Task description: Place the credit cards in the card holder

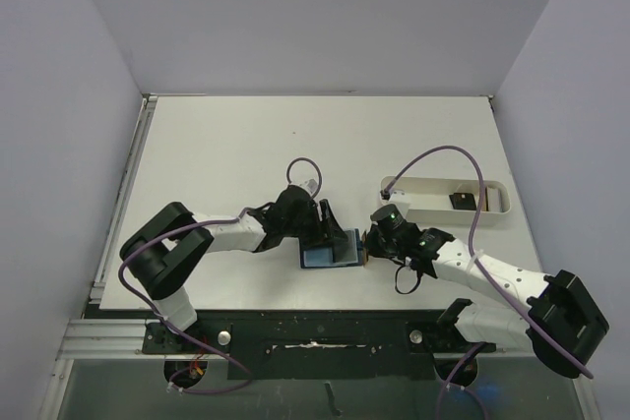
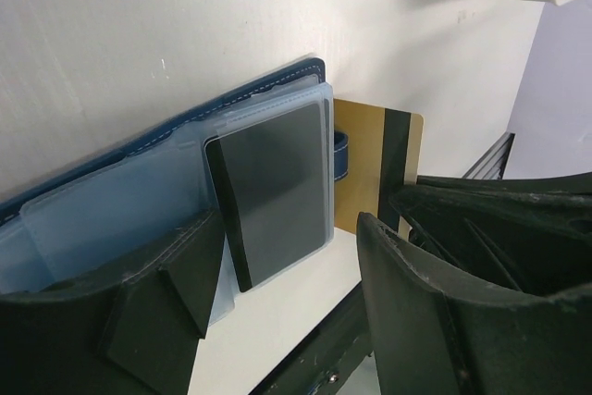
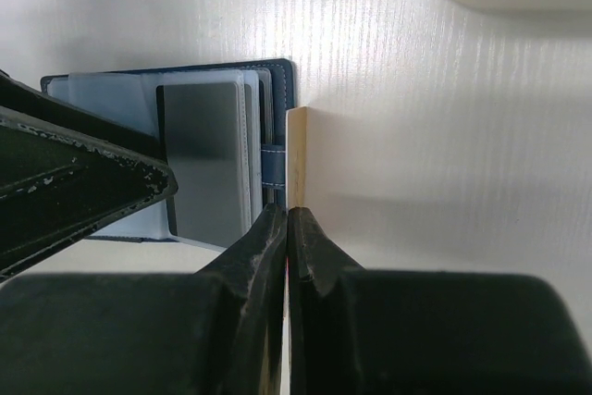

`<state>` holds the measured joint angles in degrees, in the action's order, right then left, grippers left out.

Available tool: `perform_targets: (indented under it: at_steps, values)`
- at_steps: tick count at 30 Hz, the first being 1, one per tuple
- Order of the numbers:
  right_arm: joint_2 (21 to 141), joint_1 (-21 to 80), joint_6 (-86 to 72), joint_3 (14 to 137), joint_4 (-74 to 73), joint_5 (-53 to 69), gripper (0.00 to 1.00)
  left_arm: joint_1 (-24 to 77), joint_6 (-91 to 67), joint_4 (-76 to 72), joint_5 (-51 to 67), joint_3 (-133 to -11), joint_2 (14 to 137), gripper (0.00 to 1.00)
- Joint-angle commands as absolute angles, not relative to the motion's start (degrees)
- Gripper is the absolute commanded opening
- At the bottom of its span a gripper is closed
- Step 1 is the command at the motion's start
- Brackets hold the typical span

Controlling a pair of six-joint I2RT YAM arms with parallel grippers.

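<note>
Currently the holder (image 1: 330, 248) lies open near the middle of the counter's (image 1: 295, 145) near edge, with a grey card (image 2: 277, 182) already seated in a clear pocket. The left end effector (image 2: 289, 228) is spread wide and grips nothing; one finger is laid on the holder's left half. The right end effector (image 3: 288, 219) is pinched fully onto a tan card (image 3: 297, 154), held on edge just beside the holder's right side. From here, the card could likely be driven against the navy cover or strap instead of a pocket mouth, so the holder, pinned by one finger only, might be slid or turned. A clash with the left end effector's free finger nearby is also possible. Another dark card (image 1: 461, 201) is left in the tray (image 1: 423, 199) toward the right edge.
</note>
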<state>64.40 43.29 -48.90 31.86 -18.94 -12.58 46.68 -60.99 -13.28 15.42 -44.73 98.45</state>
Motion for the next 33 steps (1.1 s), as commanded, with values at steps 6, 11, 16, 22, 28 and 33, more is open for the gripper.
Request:
perform_targets:
  at_steps: [6,11,16,22,28,33]
  values:
    - [63.8,44.1,-49.9,32.5,-16.6,-14.8,0.00,47.7,-62.1,-18.4,16.5,-44.6,96.8,0.57]
    - [59.4,44.1,-49.0,34.4,-22.9,-19.6,0.00,47.3,-59.3,-11.5,12.6,-45.5,93.3,0.57]
    - [55.7,44.1,-48.4,36.4,-26.2,-21.4,0.00,46.3,-57.7,-6.0,9.0,-44.3,89.7,0.57]
    - [55.2,44.1,-47.3,35.8,-17.9,-13.7,0.00,43.0,-55.6,-2.4,7.0,-40.2,85.5,0.55]
    - [58.4,44.1,-46.4,33.9,-4.6,-2.4,0.00,40.1,-53.8,-2.1,9.1,-37.9,84.1,0.39]
    - [63.7,43.8,-45.2,35.3,-1.4,1.3,0.00,39.8,-51.9,0.4,8.7,-38.6,85.5,0.38]
